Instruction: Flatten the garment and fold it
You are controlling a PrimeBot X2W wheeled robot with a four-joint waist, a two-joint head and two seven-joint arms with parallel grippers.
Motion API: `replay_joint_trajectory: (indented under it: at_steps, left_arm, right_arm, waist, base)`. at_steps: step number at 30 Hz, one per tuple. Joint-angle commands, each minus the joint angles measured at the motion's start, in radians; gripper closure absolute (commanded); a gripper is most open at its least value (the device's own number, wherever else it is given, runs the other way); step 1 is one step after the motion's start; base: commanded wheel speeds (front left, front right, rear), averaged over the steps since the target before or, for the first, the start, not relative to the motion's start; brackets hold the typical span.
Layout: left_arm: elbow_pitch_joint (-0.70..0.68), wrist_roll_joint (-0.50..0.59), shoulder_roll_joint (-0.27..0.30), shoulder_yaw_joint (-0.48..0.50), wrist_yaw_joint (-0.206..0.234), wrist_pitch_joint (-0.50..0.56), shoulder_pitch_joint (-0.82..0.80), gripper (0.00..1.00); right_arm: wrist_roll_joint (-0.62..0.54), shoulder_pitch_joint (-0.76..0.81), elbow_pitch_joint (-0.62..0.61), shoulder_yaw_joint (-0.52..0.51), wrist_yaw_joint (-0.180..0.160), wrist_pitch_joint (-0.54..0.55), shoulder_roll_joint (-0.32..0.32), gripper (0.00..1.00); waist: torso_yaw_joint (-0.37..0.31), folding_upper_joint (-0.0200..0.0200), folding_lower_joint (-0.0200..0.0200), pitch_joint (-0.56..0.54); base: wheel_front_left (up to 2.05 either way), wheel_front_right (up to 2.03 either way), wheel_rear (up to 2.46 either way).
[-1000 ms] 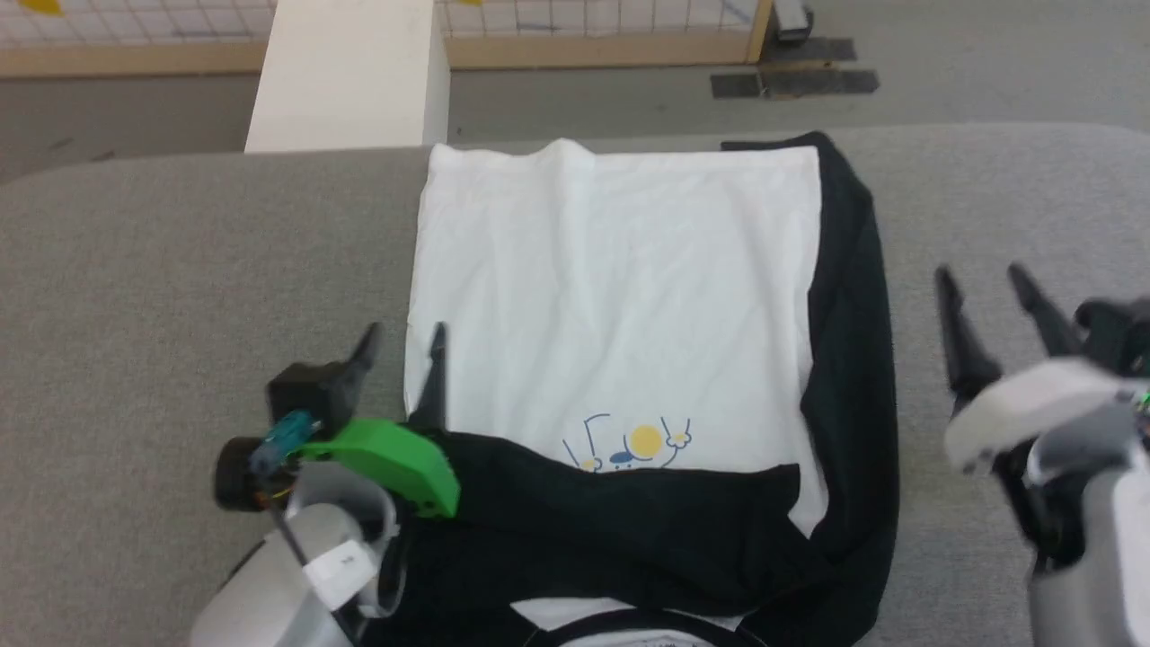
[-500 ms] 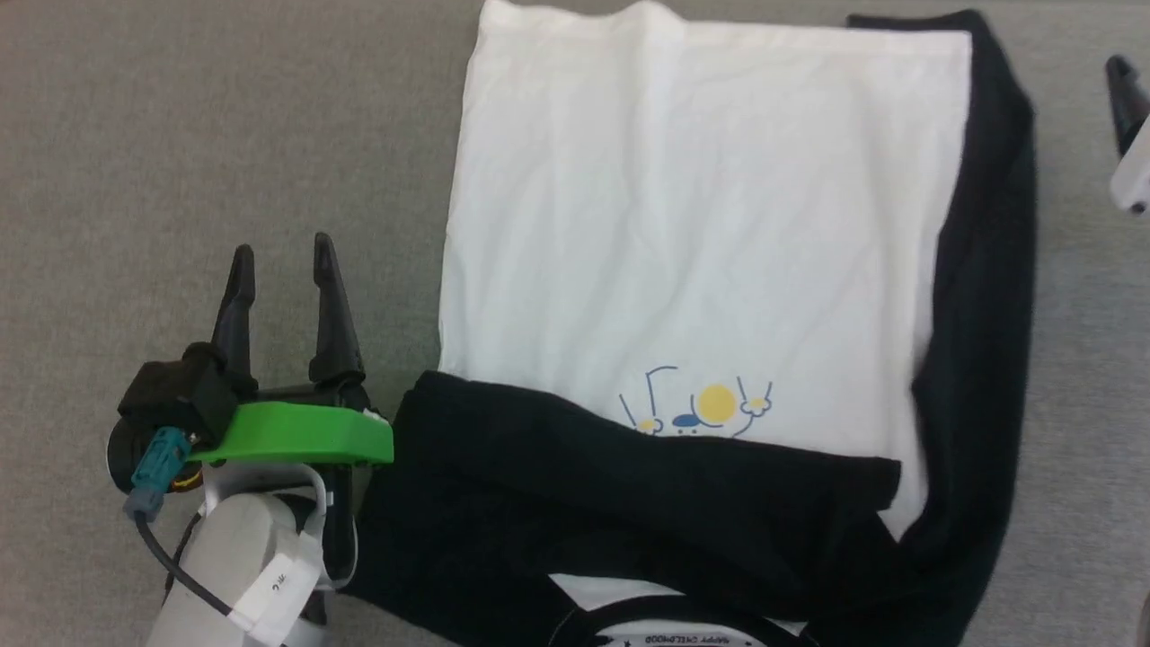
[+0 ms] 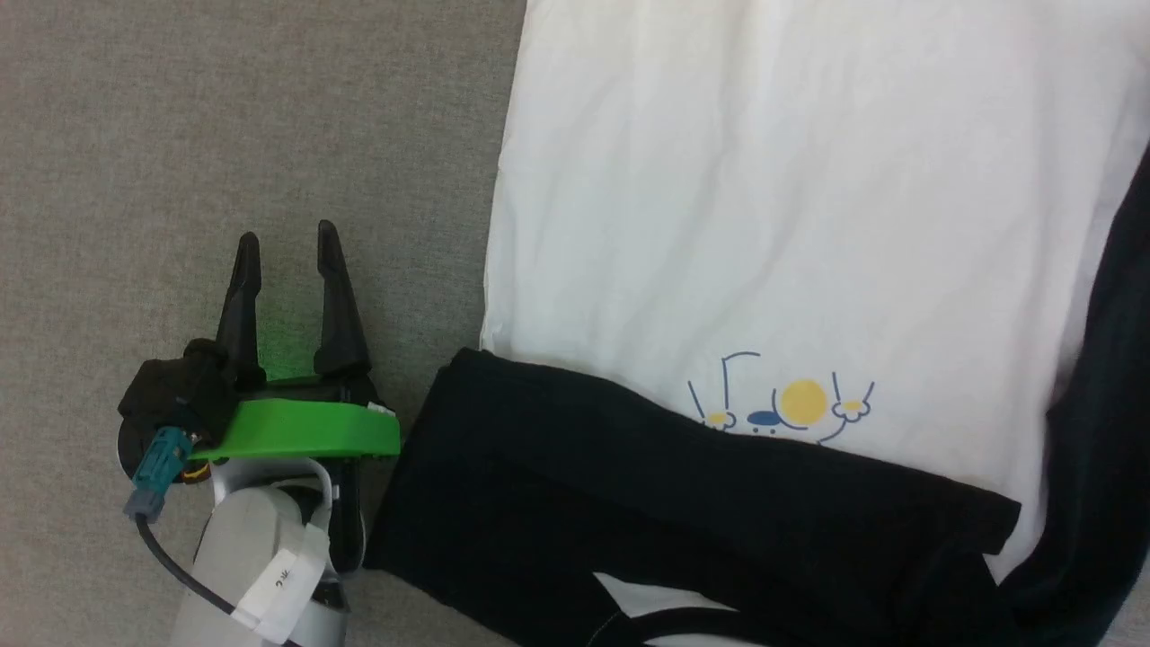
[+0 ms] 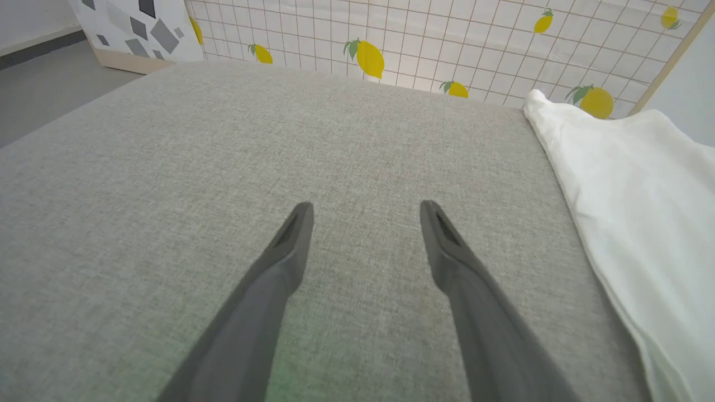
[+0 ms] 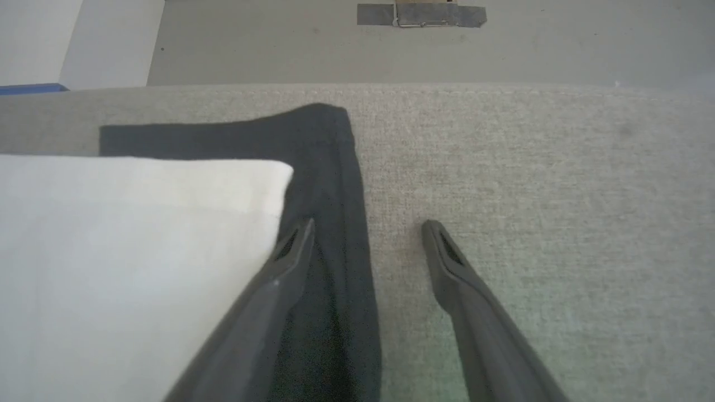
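Note:
The garment [image 3: 809, 198] lies spread on the grey padded surface [image 3: 225, 135]: a broad white panel with a small yellow-circle print [image 3: 801, 402], a black section [image 3: 683, 512] folded across its near end and a black strip [image 3: 1101, 377] down its right side. My left gripper [image 3: 287, 235] hovers open over bare fabric just left of the garment's near-left corner, fingers pointing away. In the left wrist view that gripper [image 4: 366, 207] is empty, the garment's white edge [image 4: 642, 212] to its right. My right gripper [image 5: 367, 225] is open above the garment's black edge [image 5: 335, 184], nothing between its fingers.
The grey surface's far edge [image 5: 503, 85] meets a grey floor with a dark taped patch [image 5: 422, 14]. A lemon-patterned grid screen [image 4: 447, 44] stands beyond the surface in the left wrist view. Bare grey fabric extends left of the garment.
The head camera has tilted down and closed in, so the garment looks larger and shifted right. My left gripper has drawn back from the white edge onto bare fabric. Both stay open.

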Motion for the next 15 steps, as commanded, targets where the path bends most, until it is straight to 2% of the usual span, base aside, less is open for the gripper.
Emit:
replay_joint_trajectory:
  at_steps: [1,3,4,8,15]
  left_arm:
    - [0.008,0.012,-0.009,0.010,-0.014,-0.005,-0.012,0.00]
    - [0.015,0.020,-0.017,0.020,-0.027,-0.005,-0.013,0.00]
    - [0.017,0.024,-0.019,0.024,-0.032,-0.005,-0.014,0.00]
    - [0.027,0.049,-0.028,0.040,-0.055,-0.005,-0.014,0.00]
    - [0.053,0.072,-0.038,0.061,-0.074,-0.005,0.016,0.00]
  right_arm:
    - [0.017,0.016,0.022,-0.005,-0.001,0.033,0.023,0.55]
    - [0.027,0.022,0.021,0.008,-0.001,0.063,0.026,0.94]
    - [0.029,0.028,0.017,0.018,-0.001,0.070,0.021,1.00]
    - [0.049,0.069,-0.009,0.035,-0.001,0.037,-0.008,1.00]
    - [0.065,0.186,-0.042,-0.041,-0.001,-0.123,-0.045,1.00]
  waist:
    - [0.019,0.0000,-0.0002,0.022]
    - [0.015,0.0000,-0.0002,0.021]
    - [0.012,0.0000,-0.0002,0.019]
    - [-0.002,0.0000,-0.0002,-0.008]
    - [-0.041,0.0000,-0.0002,-0.111]
  base:
    - [0.00,0.00,0.00]
    - [0.00,0.00,0.00]
    - [0.00,0.00,0.00]
    - [0.00,0.00,0.00]
    - [0.00,0.00,0.00]
